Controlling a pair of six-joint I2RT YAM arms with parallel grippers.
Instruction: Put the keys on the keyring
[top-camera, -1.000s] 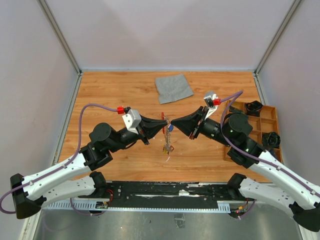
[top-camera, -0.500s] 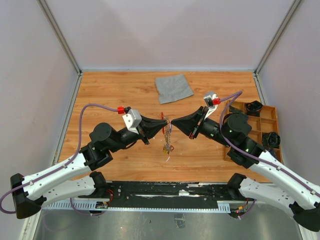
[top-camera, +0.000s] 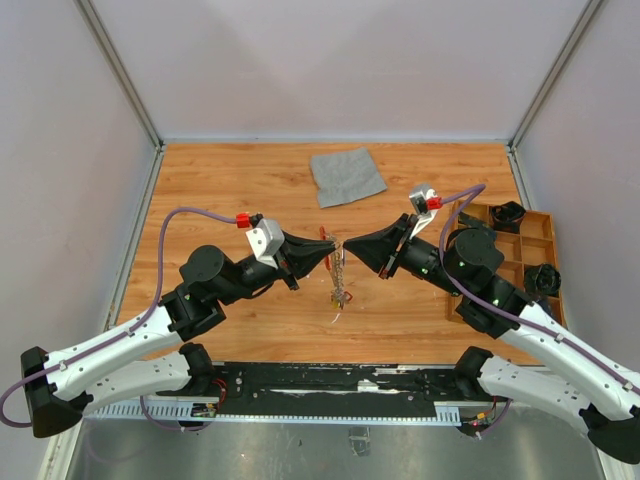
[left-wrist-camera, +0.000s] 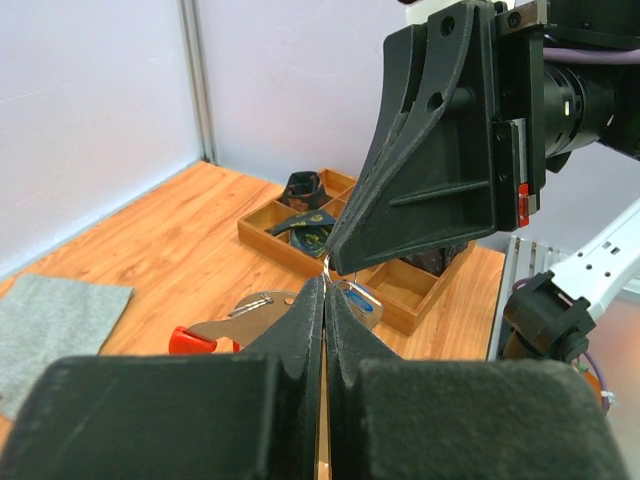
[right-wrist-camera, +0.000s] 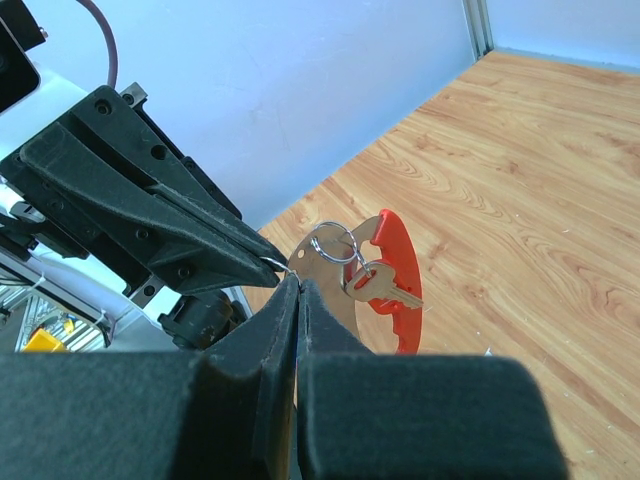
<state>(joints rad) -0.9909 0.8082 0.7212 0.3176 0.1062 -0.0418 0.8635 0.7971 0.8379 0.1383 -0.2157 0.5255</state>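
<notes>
nearer you than the cloth (top-camera: 347, 176), tiny keys (top-camera: 336, 296) dangle, likely light and loose, on a slack chain (top-camera: 339, 268) under the stiff silver keyring (right-wrist-camera: 400, 262); left gripper (top-camera: 327, 251) and right gripper (top-camera: 348, 246) meet there, both pinched shut; hold the rigid loop, not the slippery chain

My arms (top-camera: 120, 350): white links, black joints.
I see purple cables (top-camera: 200, 211), red plugs (top-camera: 240, 221), grey wrist brackets (top-camera: 265, 240), black wedge-shaped fingers (top-camera: 308, 256).

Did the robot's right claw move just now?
No, not that I can see. The right gripper stays just as far below the grey cloth, tip to tip with the left gripper.
</notes>
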